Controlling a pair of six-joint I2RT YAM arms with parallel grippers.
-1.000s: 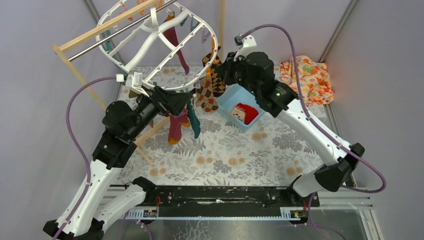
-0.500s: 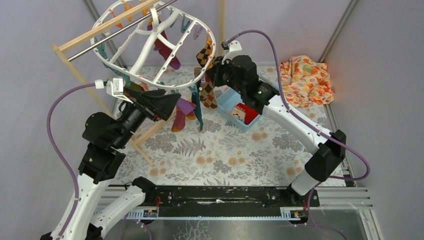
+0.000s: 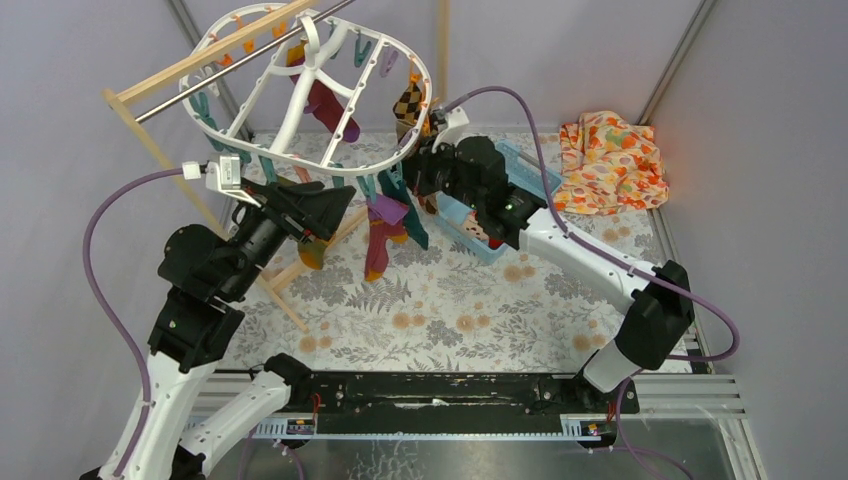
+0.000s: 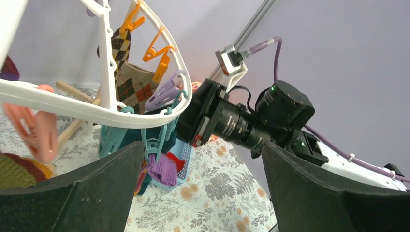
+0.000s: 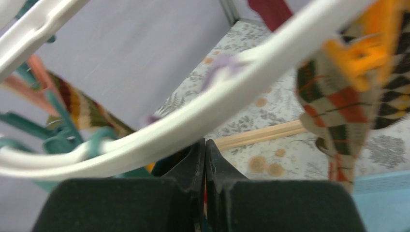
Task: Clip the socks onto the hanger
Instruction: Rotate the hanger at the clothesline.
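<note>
The white oval hanger [image 3: 297, 100] hangs tilted from the rack's metal rod, with coloured pegs around its rim. Clipped socks dangle from it: a maroon one [image 3: 335, 110], a brown-cream argyle one [image 3: 408, 103], a teal one [image 3: 410, 215] and a maroon-purple one [image 3: 380, 235]. A red sock with a cream cuff [image 3: 482, 235] lies in the blue basket [image 3: 458, 212]. My left gripper [image 3: 340, 200] is open and empty just below the near rim [image 4: 72, 104], beside a purple cuff [image 4: 162, 169]. My right gripper [image 3: 425, 170] is shut, its tips [image 5: 205, 145] right under the rim [image 5: 203, 113], next to the argyle sock [image 5: 353, 101].
The wooden rack [image 3: 160, 150] with its metal rod [image 3: 200, 80] stands at the back left, one foot on the floral mat. An orange floral cloth [image 3: 610, 160] lies at the back right. Grey walls close in on both sides.
The hanger has turned a little, and the socks swing with it. My left arm has drawn back to the left. My right gripper has moved left under the rim.
</note>
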